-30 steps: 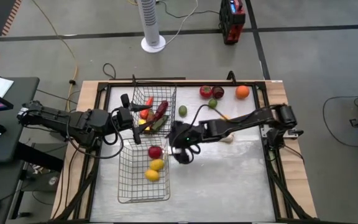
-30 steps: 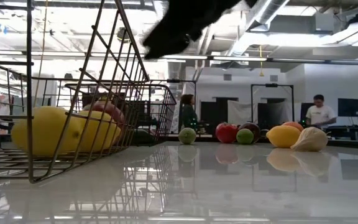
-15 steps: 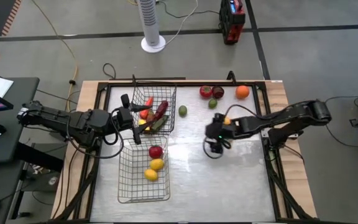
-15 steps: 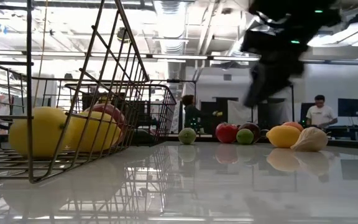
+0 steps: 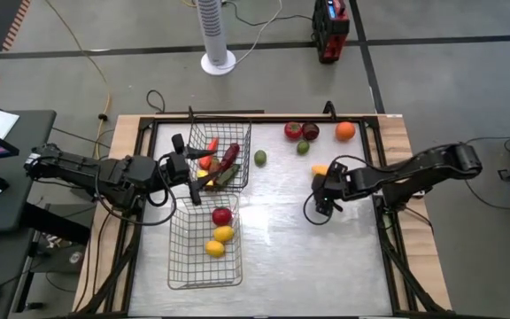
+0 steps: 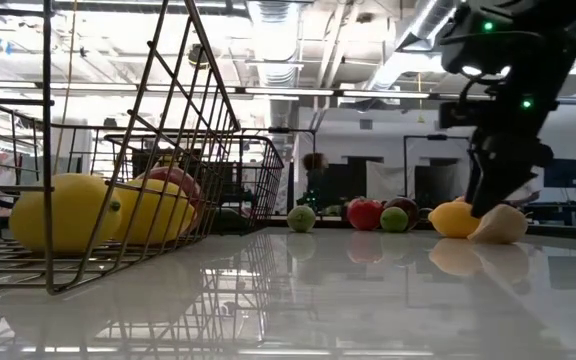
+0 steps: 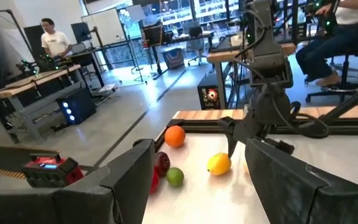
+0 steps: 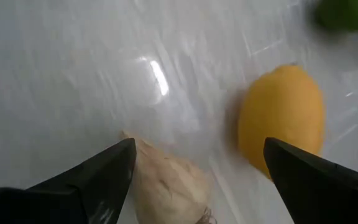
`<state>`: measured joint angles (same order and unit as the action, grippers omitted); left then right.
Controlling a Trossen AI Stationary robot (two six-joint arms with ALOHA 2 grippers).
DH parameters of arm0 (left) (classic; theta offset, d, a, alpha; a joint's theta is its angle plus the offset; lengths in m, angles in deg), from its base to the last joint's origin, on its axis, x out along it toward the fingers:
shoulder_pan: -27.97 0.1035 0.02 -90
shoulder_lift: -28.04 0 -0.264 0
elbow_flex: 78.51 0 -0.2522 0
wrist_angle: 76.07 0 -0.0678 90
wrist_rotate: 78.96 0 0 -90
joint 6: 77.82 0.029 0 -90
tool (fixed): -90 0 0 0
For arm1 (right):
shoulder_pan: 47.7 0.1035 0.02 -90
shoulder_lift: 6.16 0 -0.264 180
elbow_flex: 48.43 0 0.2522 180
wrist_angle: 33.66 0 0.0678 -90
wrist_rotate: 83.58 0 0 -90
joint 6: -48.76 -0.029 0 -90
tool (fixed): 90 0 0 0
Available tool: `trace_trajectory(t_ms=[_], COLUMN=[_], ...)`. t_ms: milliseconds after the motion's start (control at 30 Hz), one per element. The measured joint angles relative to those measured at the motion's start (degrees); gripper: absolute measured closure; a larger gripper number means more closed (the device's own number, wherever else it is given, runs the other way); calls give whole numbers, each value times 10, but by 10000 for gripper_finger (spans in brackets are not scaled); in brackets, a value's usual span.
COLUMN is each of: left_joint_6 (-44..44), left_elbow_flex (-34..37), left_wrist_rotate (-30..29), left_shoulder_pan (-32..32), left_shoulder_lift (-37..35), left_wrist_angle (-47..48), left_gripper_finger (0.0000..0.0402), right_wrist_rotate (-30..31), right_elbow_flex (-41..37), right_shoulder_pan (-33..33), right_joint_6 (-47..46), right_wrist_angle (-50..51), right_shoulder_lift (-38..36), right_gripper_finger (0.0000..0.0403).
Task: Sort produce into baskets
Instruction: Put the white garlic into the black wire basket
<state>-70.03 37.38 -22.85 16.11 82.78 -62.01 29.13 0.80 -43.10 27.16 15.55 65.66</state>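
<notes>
The right gripper (image 8: 194, 165) hangs wide open and empty over the garlic (image 8: 166, 186); closing off-centre, it could knock the lemon (image 8: 283, 124) just beside it rolling

Wire-mesh baskets (image 5: 204, 250) (silvery), glossy tabletop (image 5: 308, 257)

yellow lemon (image 8: 283, 118), pale cream garlic (image 8: 166, 183), glossy white table (image 8: 73, 74).

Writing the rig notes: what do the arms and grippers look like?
Both arms are black and jointed with dark cables looping off them. The right gripper sits on a boxy head with green indicator lights. The left gripper has two broad, flat, dark fingers.
</notes>
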Motion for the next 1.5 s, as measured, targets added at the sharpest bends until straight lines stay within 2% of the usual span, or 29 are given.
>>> trace_trajectory(t_ms=[433,633,1200,1367,1500], left_joint_6=[0,0,1,1,11], left_elbow_flex=[0,0,0,0,0], left_wrist_rotate=[-3,-2,-2,-2,-4], left_shoulder_pan=[0,0,0,0,0], left_shoulder_lift=[0,0,0,0,0], left_wrist_angle=[-2,-2,-2,-2,-9], left_gripper_finger=[160,160,160,160,160], right_wrist_rotate=[42,44,43,42,42], right_elbow_flex=[-59,-88,-91,-73,-49], right_shoulder_pan=[66,80,81,81,81], right_joint_6=[-107,-116,-116,-94,-16], right_wrist_angle=[-7,-70,-81,-99,-181], right_shoulder_lift=[-36,-36,-36,-36,-36], right_gripper_finger=[23,30,194,208,199])
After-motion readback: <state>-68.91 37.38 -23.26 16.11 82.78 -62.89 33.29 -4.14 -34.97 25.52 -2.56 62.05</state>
